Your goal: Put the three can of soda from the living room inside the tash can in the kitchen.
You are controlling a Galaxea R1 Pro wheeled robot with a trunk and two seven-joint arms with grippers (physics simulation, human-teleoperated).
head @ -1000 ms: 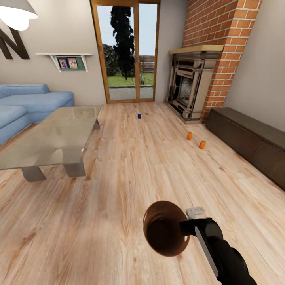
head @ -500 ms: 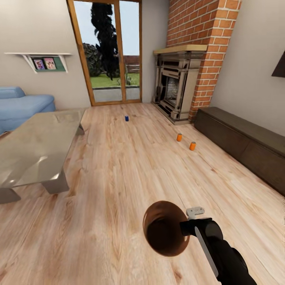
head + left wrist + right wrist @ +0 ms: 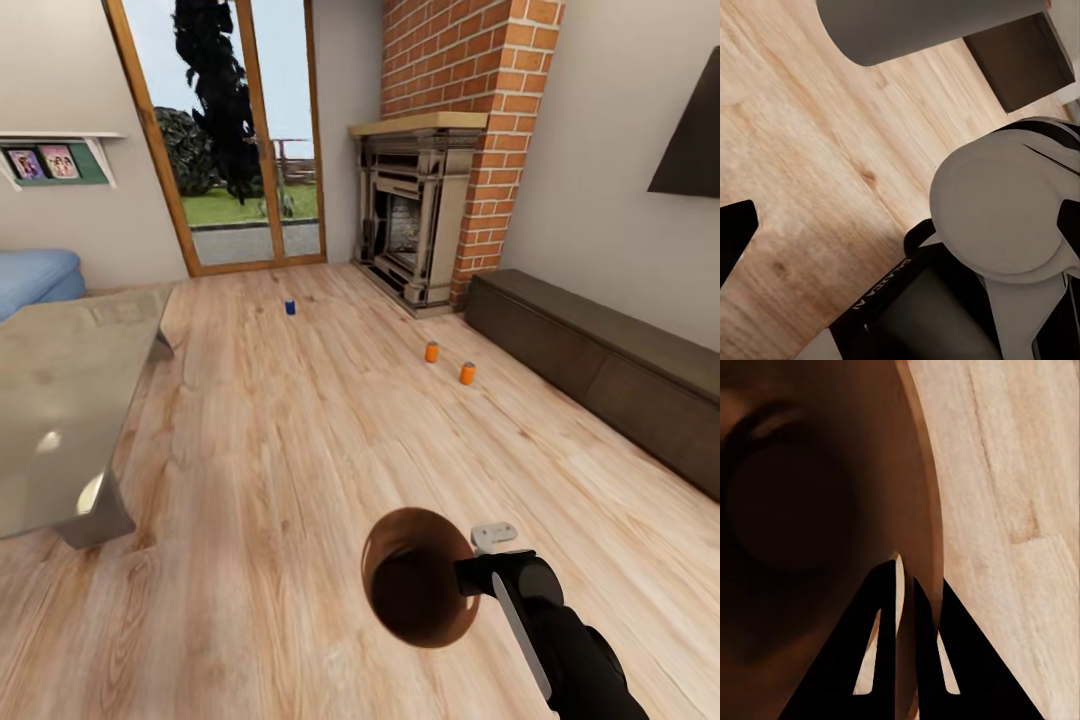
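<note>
While the robot faces the living room, the scene reads as follows.

Right gripper [image 3: 470, 578]: fingers clenched on the rim of the bin [image 3: 415, 590], as the right wrist view shows; bin carried above the floor [image 3: 300, 450], mouth tipped forward, dark inside without cans.
Left gripper: cannot tell whether its fingers are released or clenched.
Blue can [image 3: 290, 307]: upright on the floor near the glass door [image 3: 230, 150].
Orange cans [image 3: 432, 352], [image 3: 467, 373]: upright, near each other, between the fireplace [image 3: 410, 225] and the low cabinet [image 3: 600, 370].
Other furniture: table [image 3: 60, 400].
Progress: no can collected; all three pickups and drops remain, judging by the floor.
</note>
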